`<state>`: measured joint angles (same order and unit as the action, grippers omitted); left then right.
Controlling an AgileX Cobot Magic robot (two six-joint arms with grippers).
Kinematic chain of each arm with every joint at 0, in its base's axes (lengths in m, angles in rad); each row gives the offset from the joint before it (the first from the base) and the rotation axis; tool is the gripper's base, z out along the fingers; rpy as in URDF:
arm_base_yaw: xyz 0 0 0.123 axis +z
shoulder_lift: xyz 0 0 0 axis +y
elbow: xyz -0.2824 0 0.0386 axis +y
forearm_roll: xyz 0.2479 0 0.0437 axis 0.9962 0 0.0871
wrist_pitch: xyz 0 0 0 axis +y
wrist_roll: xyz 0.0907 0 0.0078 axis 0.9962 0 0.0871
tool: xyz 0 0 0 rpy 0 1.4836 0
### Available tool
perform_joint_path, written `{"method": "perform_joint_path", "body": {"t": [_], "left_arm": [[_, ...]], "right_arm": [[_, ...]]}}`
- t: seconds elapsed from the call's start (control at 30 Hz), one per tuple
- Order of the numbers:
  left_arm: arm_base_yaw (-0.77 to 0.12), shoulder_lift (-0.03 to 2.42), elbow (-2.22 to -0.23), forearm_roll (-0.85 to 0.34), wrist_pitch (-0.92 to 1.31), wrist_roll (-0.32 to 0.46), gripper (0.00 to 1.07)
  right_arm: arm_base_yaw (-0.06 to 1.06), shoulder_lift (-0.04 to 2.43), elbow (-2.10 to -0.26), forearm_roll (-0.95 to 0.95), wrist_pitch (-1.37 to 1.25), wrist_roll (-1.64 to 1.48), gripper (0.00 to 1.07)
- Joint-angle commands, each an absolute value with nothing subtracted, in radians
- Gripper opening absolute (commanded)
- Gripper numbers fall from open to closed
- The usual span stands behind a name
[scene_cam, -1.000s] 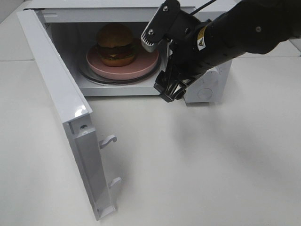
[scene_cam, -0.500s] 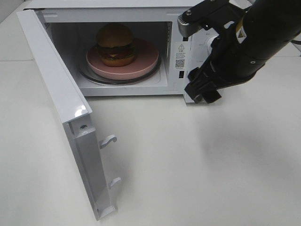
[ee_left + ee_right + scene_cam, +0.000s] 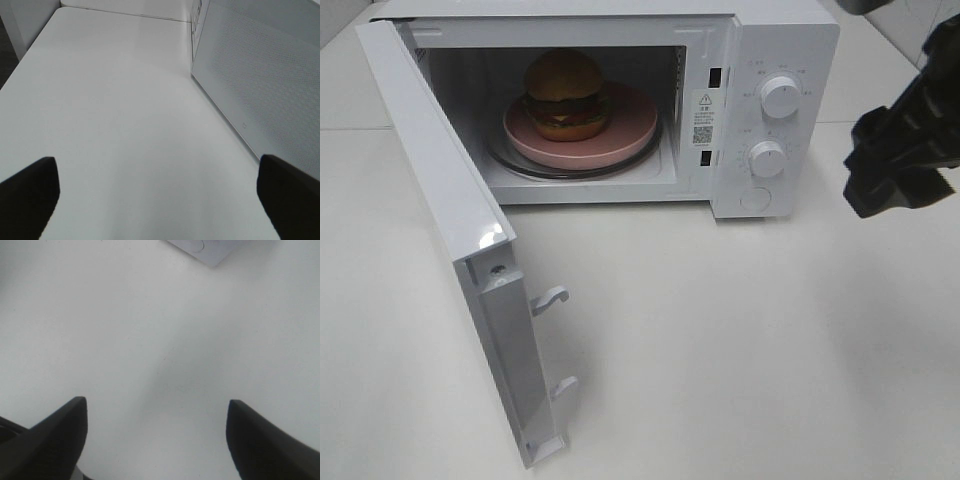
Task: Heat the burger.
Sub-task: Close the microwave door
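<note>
While the burger sits plated inside the open microwave, right gripper spread empty alongside, left gripper also spread, seemingly beside the door.

The right hand is showing as a matte black, blocky, angular mass. Its fingers are tapering to smooth dark tips; the left hand is showing two blunt black fingers.
</note>
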<state>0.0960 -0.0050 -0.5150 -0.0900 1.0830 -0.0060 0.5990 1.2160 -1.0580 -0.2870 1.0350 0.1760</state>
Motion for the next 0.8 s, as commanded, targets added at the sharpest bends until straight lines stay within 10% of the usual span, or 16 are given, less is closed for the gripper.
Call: {"method": "perform_joint_path", "body": {"t": [0.03, 0.8], "left_arm": [[0.099, -0.007, -0.513, -0.09, 1.069, -0.009, 1.0], [0.099, -0.007, -0.513, -0.09, 1.069, -0.009, 1.0]], "right_arm": [[0.596, 1.165, -1.056, -0.266, 1.096, 0.15, 0.76], [0.595, 0.627, -0.874, -0.269, 1.192, 0.154, 0.76]]}}
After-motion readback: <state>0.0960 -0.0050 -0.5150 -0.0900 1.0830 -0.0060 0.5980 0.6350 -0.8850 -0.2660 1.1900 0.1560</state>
